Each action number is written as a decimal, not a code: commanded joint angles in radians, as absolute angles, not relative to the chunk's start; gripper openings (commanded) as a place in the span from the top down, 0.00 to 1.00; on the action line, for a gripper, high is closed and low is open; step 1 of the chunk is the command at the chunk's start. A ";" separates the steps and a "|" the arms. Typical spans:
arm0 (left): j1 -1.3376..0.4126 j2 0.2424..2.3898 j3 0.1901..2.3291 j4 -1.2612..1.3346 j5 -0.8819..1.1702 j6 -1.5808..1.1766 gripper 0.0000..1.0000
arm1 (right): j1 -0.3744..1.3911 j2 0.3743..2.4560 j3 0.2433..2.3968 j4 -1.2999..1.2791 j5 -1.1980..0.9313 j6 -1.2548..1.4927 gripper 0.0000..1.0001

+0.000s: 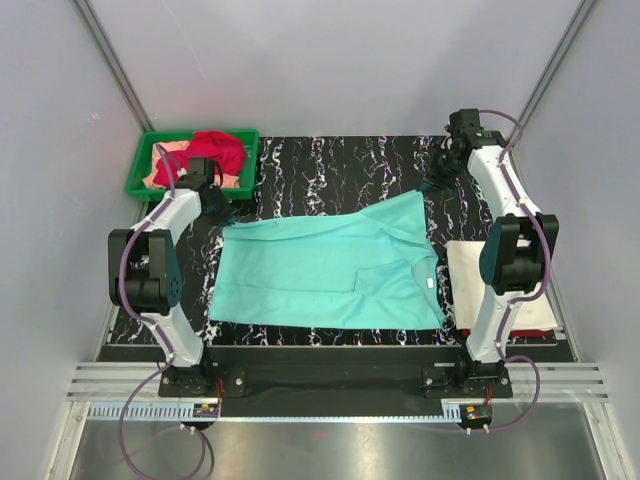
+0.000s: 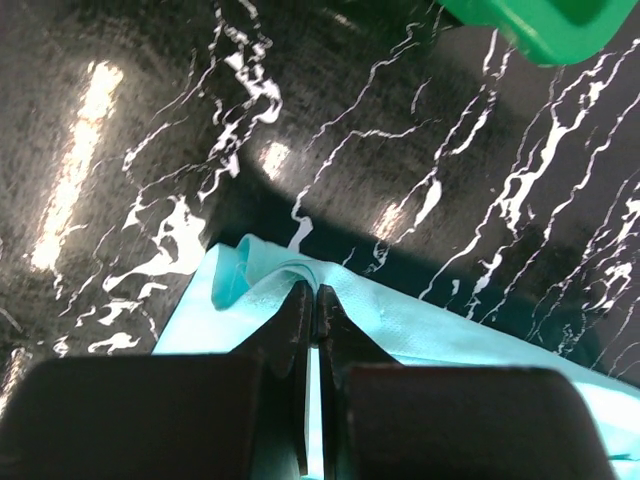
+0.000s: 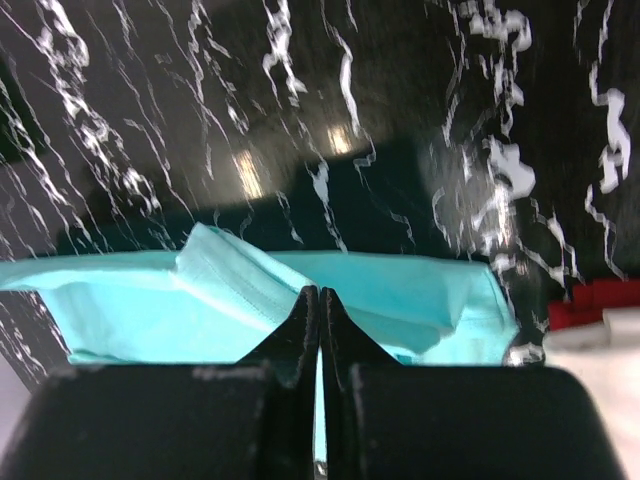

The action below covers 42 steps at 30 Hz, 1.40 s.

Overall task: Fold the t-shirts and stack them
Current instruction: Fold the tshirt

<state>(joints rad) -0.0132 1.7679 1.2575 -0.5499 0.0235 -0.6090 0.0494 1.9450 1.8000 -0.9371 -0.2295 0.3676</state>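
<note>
Left claw (image 2: 313, 292) and right claw (image 3: 319, 292) are both clamped on the far edge of the mint-teal t-shirt (image 1: 330, 265). I grip it near its two far corners as it lies spread on the marbled surface (image 1: 330, 160), near the green tray (image 1: 140, 188). Each pinch catches little cloth. If I pull unevenly, one corner could slip free and skew the fold.

top external: high behind the arm bases, looking down on the whole counter (image 1: 330, 160), mint-teal t-shirt (image 1: 330, 275) central | left wrist: close, at shirt's far-left corner | right wrist: close, at far-right corner | shared: shirt
</note>
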 commanded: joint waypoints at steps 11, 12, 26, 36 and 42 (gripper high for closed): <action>-0.006 1.812 1.493 -0.692 -0.141 -0.546 0.30 | 0.040 2.214 2.224 -1.126 -0.155 0.376 0.45; -0.006 1.783 1.479 -0.701 -0.150 -0.535 0.30 | 0.038 2.166 2.165 -1.140 -0.147 0.371 0.40; -0.005 1.483 0.968 -0.729 0.045 -0.557 0.45 | 0.101 1.729 1.278 -0.882 -0.436 0.319 0.44; -0.005 1.456 0.905 -0.764 -0.023 -0.517 0.46 | 0.103 1.793 1.229 -0.865 -0.377 0.287 0.41; -0.005 1.462 0.888 -0.775 -0.040 -0.505 0.50 | 0.110 1.833 1.220 -0.851 -0.365 0.268 0.42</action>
